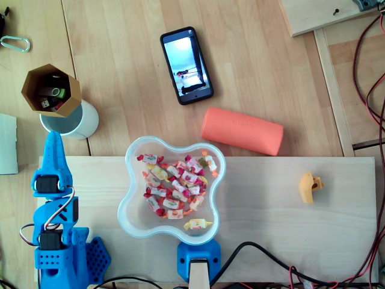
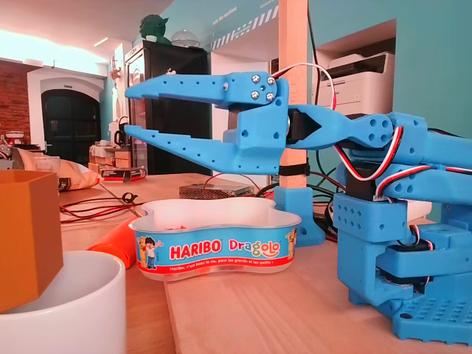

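Cup (image 2: 66, 302): white, hard, slick I judge; hexagon box (image 2: 26, 236) sits inside; grip the rim.
Claw (image 2: 127, 112): mine, part open, empty, near cup.

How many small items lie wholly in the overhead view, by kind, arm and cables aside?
Clear plastic tub of candies: 1
Black smartphone: 1
Orange cylindrical case: 1
Small yellow plastic piece: 1
White round cup: 1
Brown hexagonal box: 1
Silver carabiner clip: 1
Total: 7

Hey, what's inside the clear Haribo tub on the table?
Wrapped candies, red, yellow and white, piled in the tub. Whatever lies beneath the pile is covered.
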Controlling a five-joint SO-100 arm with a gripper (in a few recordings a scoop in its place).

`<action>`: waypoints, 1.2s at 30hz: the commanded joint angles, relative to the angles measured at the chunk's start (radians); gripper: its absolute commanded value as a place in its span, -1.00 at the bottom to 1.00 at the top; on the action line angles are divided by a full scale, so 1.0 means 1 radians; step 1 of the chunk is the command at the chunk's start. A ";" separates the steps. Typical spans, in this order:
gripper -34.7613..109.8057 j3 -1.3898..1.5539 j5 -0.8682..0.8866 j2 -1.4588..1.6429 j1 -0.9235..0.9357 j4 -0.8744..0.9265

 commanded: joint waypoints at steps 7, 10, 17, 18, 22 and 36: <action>-0.36 0.028 -0.003 0.049 0.023 -0.028; -0.37 0.000 0.009 0.051 0.067 -0.028; -0.35 -0.146 0.011 0.051 0.095 -0.026; -0.35 -0.169 0.011 0.051 0.104 -0.026; -0.35 -0.279 0.011 0.043 0.109 -0.008; -0.35 -1.266 0.037 -0.538 0.206 0.841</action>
